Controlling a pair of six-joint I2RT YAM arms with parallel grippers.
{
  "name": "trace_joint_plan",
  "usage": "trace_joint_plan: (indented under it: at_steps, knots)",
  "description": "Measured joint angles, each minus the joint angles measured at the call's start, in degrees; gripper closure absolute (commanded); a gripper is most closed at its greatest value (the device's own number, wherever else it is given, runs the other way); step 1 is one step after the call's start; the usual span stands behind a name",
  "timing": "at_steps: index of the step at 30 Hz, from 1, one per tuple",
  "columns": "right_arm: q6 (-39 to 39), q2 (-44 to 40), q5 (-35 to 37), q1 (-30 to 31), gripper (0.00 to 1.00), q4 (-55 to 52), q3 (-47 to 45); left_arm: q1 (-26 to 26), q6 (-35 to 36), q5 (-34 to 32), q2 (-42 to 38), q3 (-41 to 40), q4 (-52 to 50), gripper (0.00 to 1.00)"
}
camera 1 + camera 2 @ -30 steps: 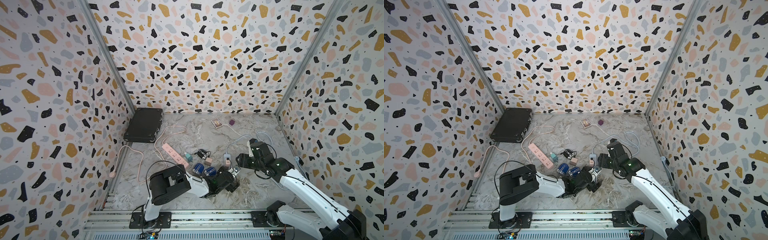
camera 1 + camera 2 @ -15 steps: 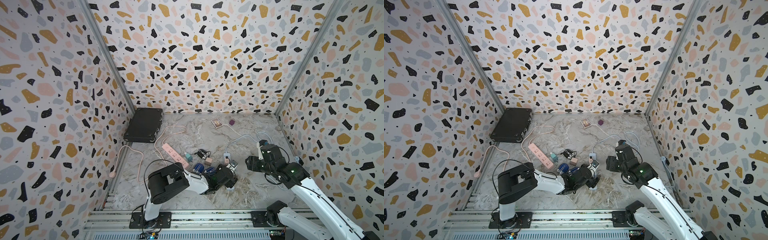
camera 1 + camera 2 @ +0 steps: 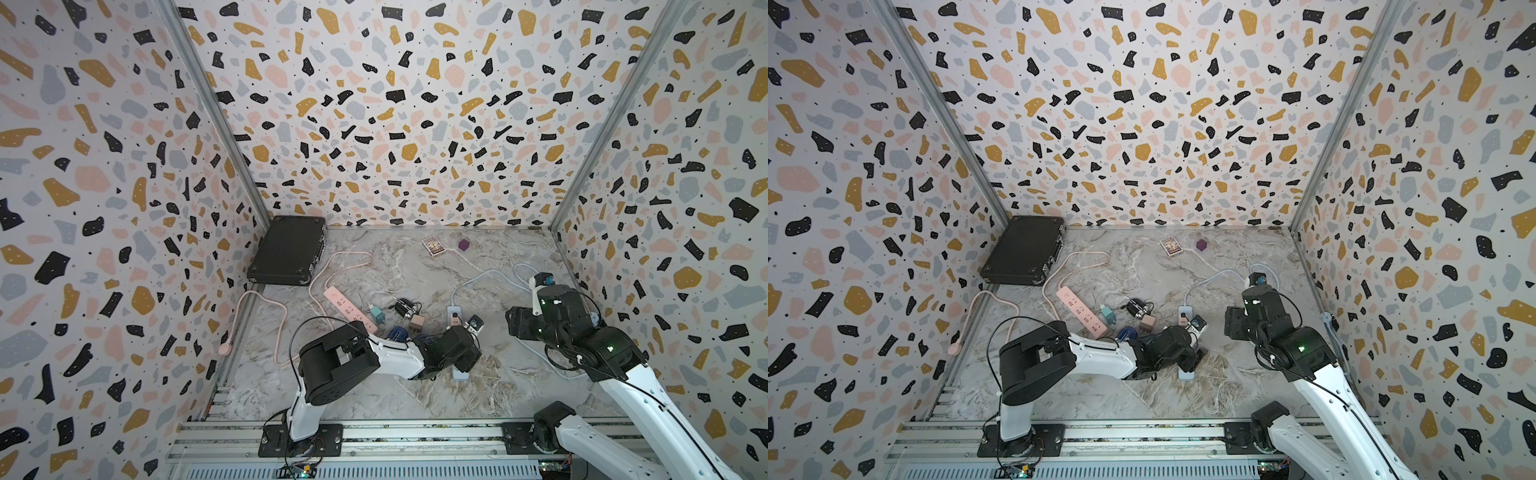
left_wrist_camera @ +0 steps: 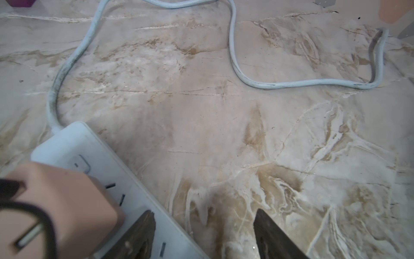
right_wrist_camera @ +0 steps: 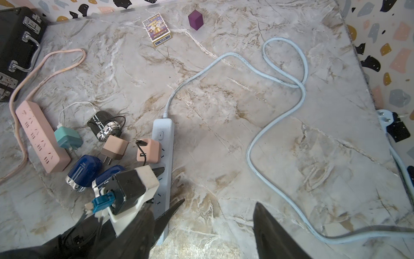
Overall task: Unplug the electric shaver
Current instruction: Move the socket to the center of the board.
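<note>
A black-and-silver electric shaver (image 5: 105, 125) (image 3: 405, 307) lies left of the pale power strip (image 5: 164, 132) (image 3: 453, 311). A pink adapter (image 5: 149, 153) (image 4: 62, 208) sits plugged into that strip, with a thin black cord in its side. The cord's run is hidden under my left wrist. My left gripper (image 4: 205, 226) (image 5: 169, 187) is open, low at the strip just beside the adapter. One finger (image 4: 139, 235) is over the strip, the other over bare table. My right gripper (image 5: 206, 226) (image 3: 517, 328) hangs open and holds nothing, above the table right of the strip.
Two blue shavers (image 5: 84, 170), a brown adapter (image 5: 114, 149), a teal adapter (image 5: 67, 139) and a pink power strip (image 3: 351, 309) crowd the left of the pale strip. A black case (image 3: 289, 249) sits far left. The strip's pale cable (image 5: 277, 125) loops across the right side. A card box (image 3: 432, 246) and a purple cube (image 3: 464, 245) lie at the back.
My right arm has pulled away from the strip toward the right wall. My left gripper has edged along the strip toward the adapter, and its jaws have narrowed.
</note>
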Motion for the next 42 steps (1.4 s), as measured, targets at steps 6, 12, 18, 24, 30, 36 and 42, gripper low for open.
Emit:
trace_joint_plan:
  at_steps: [6, 12, 18, 24, 30, 36, 42]
  knots:
    - [-0.9, -0.7, 1.1, -0.1, 0.28, -2.3, 0.8, 3.6, -5.3, 4.5, -3.7, -0.3, -6.8, 0.21]
    - [-1.2, -1.0, 1.4, -0.2, 0.28, -2.6, 1.5, 4.8, -8.8, 3.0, -6.3, 3.6, -25.7, 0.13]
    - [-1.3, -0.8, 1.3, -0.2, 0.28, -3.0, 1.5, 4.7, -10.8, 4.7, -5.5, 10.8, -33.8, 0.08]
    - [-1.4, -2.1, 1.3, -0.2, 0.28, -3.2, 1.5, 4.7, -12.9, 7.3, -5.0, 12.1, -35.8, 0.06]
    - [-1.5, -2.3, 1.2, -0.2, 0.28, -3.5, 1.5, 4.7, -14.3, 7.8, -2.3, 12.5, -36.9, 0.04]
    - [-1.5, -2.6, 0.8, -0.2, 0.28, -3.5, 1.5, 4.7, -15.0, 9.2, 0.7, 13.8, -36.6, 0.09]
    - [-1.5, -2.6, 0.8, -0.2, 0.28, -3.5, 1.5, 4.7, -14.2, 10.2, 1.6, 14.7, -36.3, 0.27]
